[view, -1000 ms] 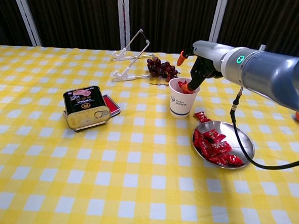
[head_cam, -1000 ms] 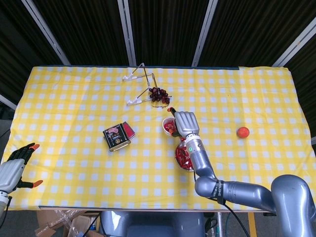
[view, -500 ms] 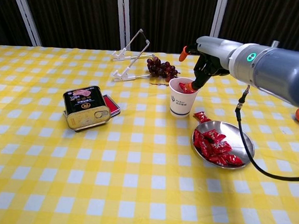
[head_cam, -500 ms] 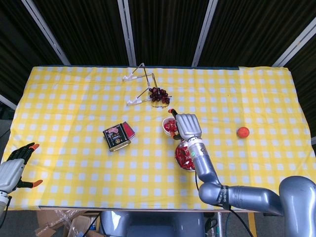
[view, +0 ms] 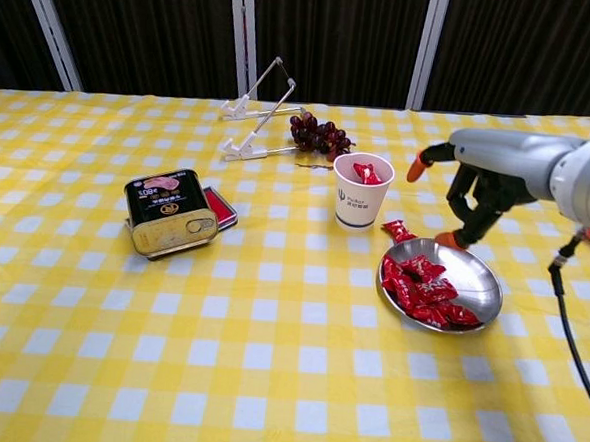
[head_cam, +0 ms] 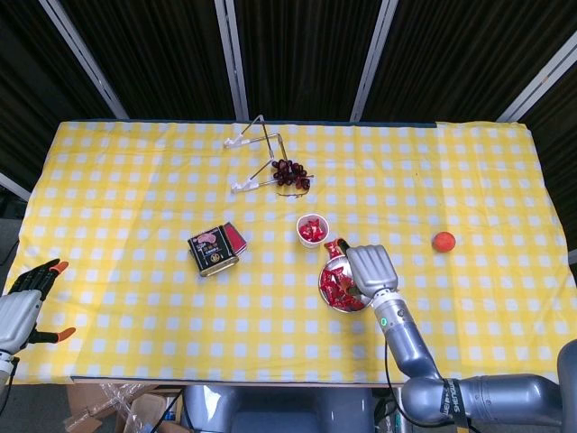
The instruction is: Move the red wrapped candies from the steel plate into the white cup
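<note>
On the yellow checked desk (view: 168, 323) we see our right hand (view: 477, 197) released, fingers down over the steel plate (view: 477, 282) — candies (view: 426, 294) piled there, white cup (view: 361, 195) beside; left hand (head_cam: 22, 307) released too.

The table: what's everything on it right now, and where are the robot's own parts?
Tablecloth: one, yellow and white check, covers the table.
Cup: one, white, centre, red candies inside.
Plate: one, steel, right of the cup and nearer the robot.
Candies: several, red, piled on the plate; one more on the cloth by its rim.
Grapes: one dark bunch, behind the cup.
Stand: one, white wire, far side, beside the grapes.
Tin: one, gold, left of the cup.
Fruit: one, orange, far right.
Right robot hand: empty, above the plate.
Left robot hand: open, at the table's left corner.
</note>
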You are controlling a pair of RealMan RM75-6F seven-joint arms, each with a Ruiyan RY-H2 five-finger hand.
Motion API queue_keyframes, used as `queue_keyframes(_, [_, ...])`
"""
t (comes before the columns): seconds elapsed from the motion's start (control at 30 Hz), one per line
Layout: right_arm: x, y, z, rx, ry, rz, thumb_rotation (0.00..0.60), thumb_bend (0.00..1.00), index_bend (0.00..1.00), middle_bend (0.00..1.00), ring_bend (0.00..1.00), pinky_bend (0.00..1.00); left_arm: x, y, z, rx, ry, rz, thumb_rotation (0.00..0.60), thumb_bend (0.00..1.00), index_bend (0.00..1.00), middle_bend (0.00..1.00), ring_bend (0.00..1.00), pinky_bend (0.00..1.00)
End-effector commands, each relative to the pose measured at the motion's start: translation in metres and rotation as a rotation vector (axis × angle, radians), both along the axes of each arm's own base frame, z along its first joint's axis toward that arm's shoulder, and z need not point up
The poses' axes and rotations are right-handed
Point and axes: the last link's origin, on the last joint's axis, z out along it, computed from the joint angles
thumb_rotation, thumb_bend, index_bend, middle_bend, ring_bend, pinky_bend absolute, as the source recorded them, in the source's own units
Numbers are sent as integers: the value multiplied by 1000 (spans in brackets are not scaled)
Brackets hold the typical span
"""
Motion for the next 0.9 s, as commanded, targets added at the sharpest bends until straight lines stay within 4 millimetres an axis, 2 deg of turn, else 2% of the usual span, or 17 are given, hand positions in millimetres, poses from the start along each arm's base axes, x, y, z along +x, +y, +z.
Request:
queue_keyframes(0.03, [-15, 10, -4, 27, 16, -18, 600, 355, 208, 768, 907, 947, 0, -1, -1, 3, 2, -1, 600, 84, 0, 0, 0, 0])
queue_keyframes(0.17, [-26, 18, -12, 63, 31, -35, 600, 355, 208, 768, 906, 947, -1, 0, -1, 9, 6, 5, 600, 84, 0, 0, 0, 0])
queue_keyframes(0.37, [-35, 22, -22, 99, 44, -50, 600, 334, 149, 768, 907, 947, -1, 0, 0, 11, 12, 7, 600, 84, 0, 0, 0, 0])
queue_keyframes(0.9, [-43, 13, -42, 120, 31, -85, 600, 332, 136, 768, 907, 947, -2, 2, -1, 6, 21, 1, 600, 84, 0, 0, 0, 0])
